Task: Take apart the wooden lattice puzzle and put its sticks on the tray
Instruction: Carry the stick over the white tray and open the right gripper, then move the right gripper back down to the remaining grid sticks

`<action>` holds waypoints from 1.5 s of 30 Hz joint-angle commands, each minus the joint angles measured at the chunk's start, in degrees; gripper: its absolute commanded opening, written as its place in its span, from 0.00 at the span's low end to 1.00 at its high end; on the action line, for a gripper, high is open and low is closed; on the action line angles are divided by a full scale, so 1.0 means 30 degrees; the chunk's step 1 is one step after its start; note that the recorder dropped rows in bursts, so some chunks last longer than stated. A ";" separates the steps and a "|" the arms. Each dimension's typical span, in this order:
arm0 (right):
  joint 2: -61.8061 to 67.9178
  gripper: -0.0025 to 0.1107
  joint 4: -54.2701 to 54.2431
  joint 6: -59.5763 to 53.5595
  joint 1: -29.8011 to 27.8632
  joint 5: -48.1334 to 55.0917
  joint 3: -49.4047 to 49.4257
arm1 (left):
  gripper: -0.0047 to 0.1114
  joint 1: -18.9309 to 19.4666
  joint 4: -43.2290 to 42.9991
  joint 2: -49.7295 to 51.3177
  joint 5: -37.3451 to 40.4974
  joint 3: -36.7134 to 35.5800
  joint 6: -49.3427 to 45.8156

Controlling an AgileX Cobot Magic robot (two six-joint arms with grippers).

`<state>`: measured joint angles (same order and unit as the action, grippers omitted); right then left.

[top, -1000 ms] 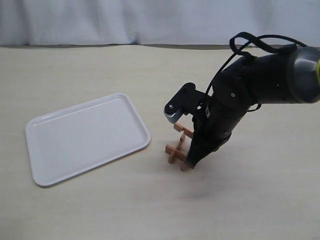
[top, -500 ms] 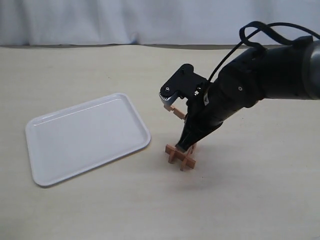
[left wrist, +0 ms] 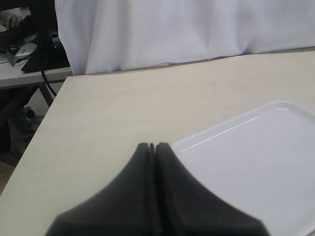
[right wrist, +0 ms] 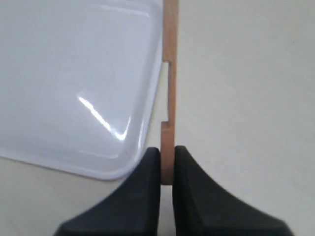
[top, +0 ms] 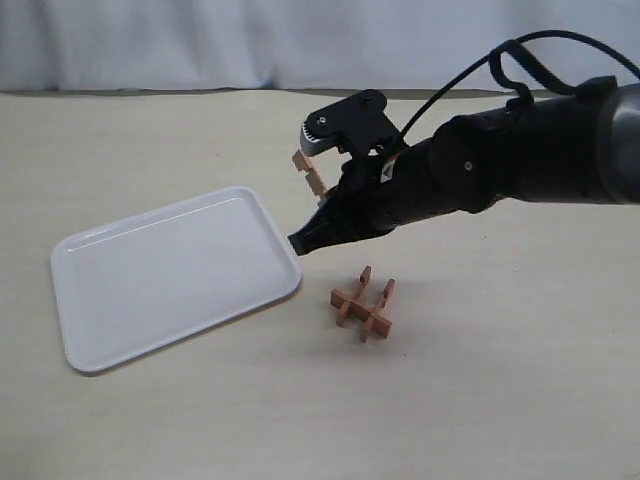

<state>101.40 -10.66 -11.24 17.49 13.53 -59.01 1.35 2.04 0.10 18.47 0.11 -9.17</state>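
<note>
We see the right gripper (right wrist: 167,153) clenched on one stick (right wrist: 170,73). Its two black wedge-shaped fingers pinch the flat faces at one end. Only the right wrist view shows this grip close up. There the stick stands edge-on, a thin, smooth strip of reddish-brown wood with one long notch in the edge that faces the tray (top: 170,270). In that view the stick lines up with the tray's rim near a rounded corner.

Only the exterior view places the stick in the scene. It is held in the air just off the tray's far right corner, under the dark, bulky arm (top: 520,160).

That view alone also shows the wooden lattice puzzle (top: 362,308), a small cluster of crossed strips. It lies on the table (top: 500,390) to the right of the tray's near right corner and apart from it. We cannot count its strips with certainty.

The tray is glossy white plastic, flat with a low raised rim, and a bright streak of glare crosses it. The table is pale, matt beige, and a white cloth (top: 300,40) hangs behind it.

The left wrist view alone shows the left gripper (left wrist: 152,146). Its fingers are pressed together on nothing, above bare table just beside a tray corner.
</note>
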 commanded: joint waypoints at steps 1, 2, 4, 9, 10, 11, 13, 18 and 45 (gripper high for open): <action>0.0039 0.06 -0.0454 -0.0036 0.1418 -0.2609 -0.0083 | 0.04 -0.0037 0.0009 -0.0032 -0.0245 -0.0036 0.0011; 0.0099 0.06 -0.0418 -0.0036 0.1855 -0.3154 -0.0083 | 0.04 -0.0037 0.0009 -0.0032 -0.0245 -0.0036 0.0011; 0.0283 0.06 0.0065 -0.0308 0.2707 -0.4510 -0.0083 | 0.04 -0.0037 0.0009 -0.0032 -0.0245 -0.0036 0.0011; 0.1122 0.10 0.0438 -0.1672 0.4055 -0.8003 -0.0083 | 0.04 -0.0037 0.0009 -0.0032 -0.0245 -0.0036 0.0011; 0.1313 0.13 0.0438 -0.1672 0.4196 -0.8742 -0.0083 | 0.04 -0.0037 0.0009 -0.0032 -0.0245 -0.0036 0.0011; 0.1575 0.16 0.0438 -0.1672 0.4202 -0.9282 -0.0083 | 0.04 -0.0037 0.0009 -0.0032 -0.0245 -0.0036 0.0011; 0.2093 0.23 0.0438 -0.1672 0.4202 -1.0208 -0.0083 | 0.04 -0.0037 0.0009 -0.0032 -0.0245 -0.0036 0.0011; 0.3178 0.42 0.0326 -0.1672 0.3959 -1.0822 -0.0083 | 0.04 -0.0037 0.0009 -0.0032 -0.0245 -0.0036 0.0011; -0.2623 0.53 0.0610 -0.1672 -0.1027 0.5423 -0.0083 | 0.04 -0.0037 0.0009 -0.0032 -0.0245 -0.0036 0.0011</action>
<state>95.63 -12.59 -15.81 16.73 21.68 -59.01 1.35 2.04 0.10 18.47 0.11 -9.17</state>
